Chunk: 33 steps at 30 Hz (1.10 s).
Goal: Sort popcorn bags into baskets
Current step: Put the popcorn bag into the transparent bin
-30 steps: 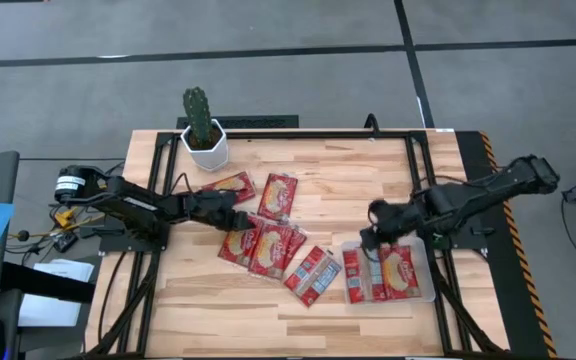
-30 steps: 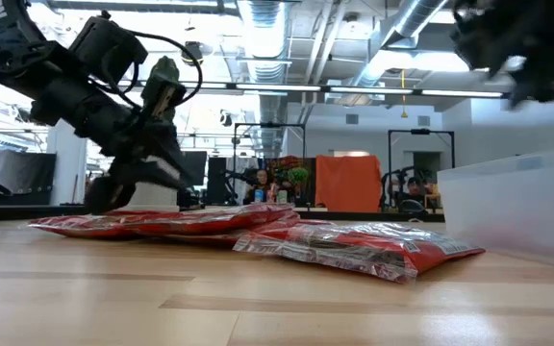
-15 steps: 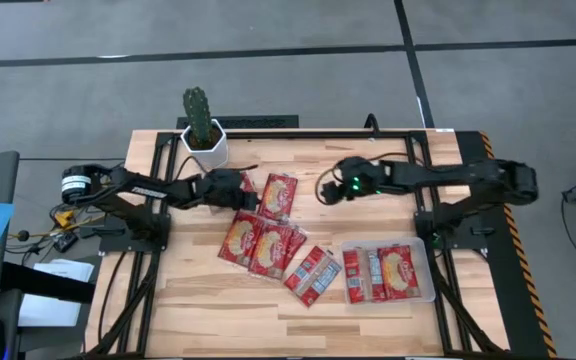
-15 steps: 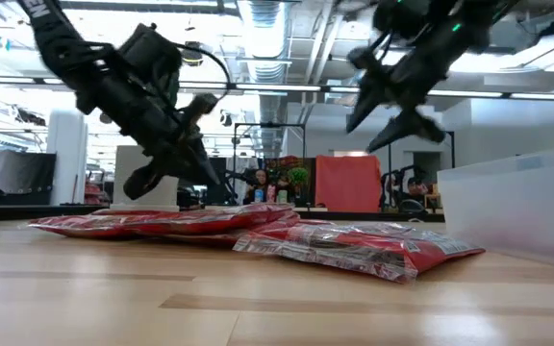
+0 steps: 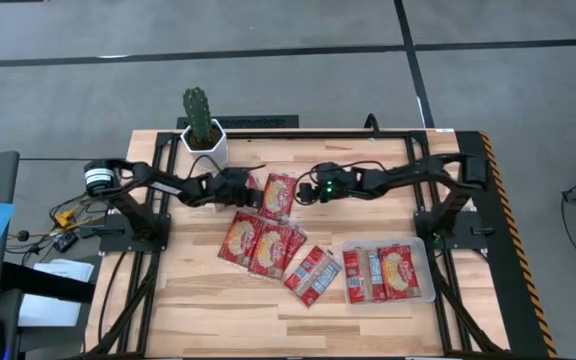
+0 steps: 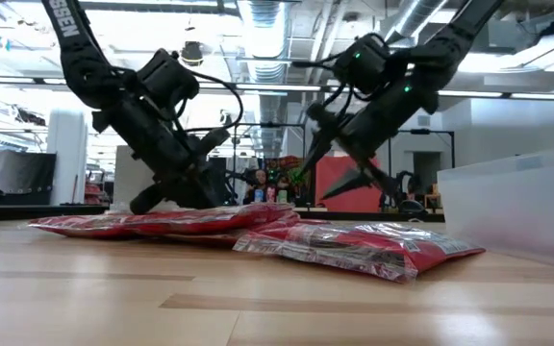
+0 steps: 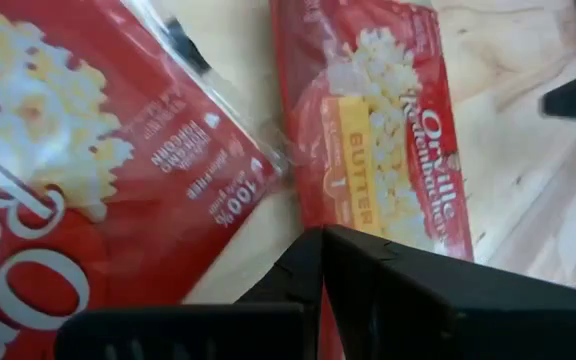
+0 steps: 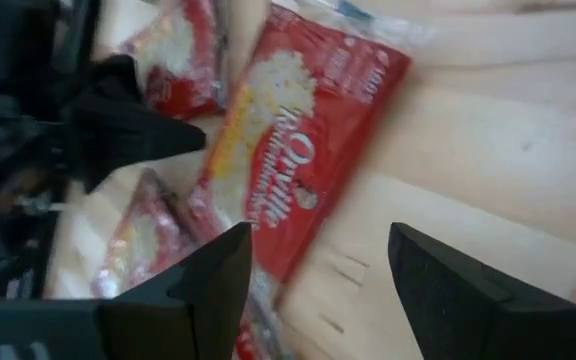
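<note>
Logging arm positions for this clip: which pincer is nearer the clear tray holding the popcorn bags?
Right. The right pincer hangs open up the table from the clear tray, beside a loose popcorn bag. The left pincer is beyond that bag, farther away.

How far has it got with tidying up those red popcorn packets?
Partly done. Two or three popcorn bags already lie in the clear tray. Both grippers are at one bag near the cactus pot: the right gripper open beside it, the left gripper opposite. About five more bags lie on the table.
</note>
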Motion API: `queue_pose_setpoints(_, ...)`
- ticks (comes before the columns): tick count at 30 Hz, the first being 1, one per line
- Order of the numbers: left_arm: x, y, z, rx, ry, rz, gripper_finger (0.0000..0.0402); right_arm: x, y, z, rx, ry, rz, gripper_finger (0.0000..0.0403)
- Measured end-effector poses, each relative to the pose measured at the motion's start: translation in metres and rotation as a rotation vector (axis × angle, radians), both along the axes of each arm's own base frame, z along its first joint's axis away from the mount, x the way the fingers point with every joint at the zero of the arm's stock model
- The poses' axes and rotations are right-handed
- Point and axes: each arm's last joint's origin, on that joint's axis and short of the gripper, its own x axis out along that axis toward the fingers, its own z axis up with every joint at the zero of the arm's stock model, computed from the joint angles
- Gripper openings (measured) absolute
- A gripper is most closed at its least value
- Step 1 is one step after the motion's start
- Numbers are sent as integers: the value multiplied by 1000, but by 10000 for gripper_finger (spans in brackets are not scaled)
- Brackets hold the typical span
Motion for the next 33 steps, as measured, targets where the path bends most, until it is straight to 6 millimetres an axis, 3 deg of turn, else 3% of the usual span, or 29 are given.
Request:
queue_pose_setpoints(15, 40, 11, -4, 18, 120, -130, 0, 47, -13, -31, -17, 65, 41, 260)
queue_pose_setpoints(20, 36, 10, -8, 29, 183, -138, 0, 45, -19, -32, 9, 76, 53, 260)
queue_pose_setpoints(27, 36, 10, -9, 30, 193, -138, 0, 26, -22, 1, -129, 167, 14, 260)
queue_pose_setpoints(33, 36, 10, -9, 28, 189, -138, 0, 23, -41, -17, -124, 225, -14, 260)
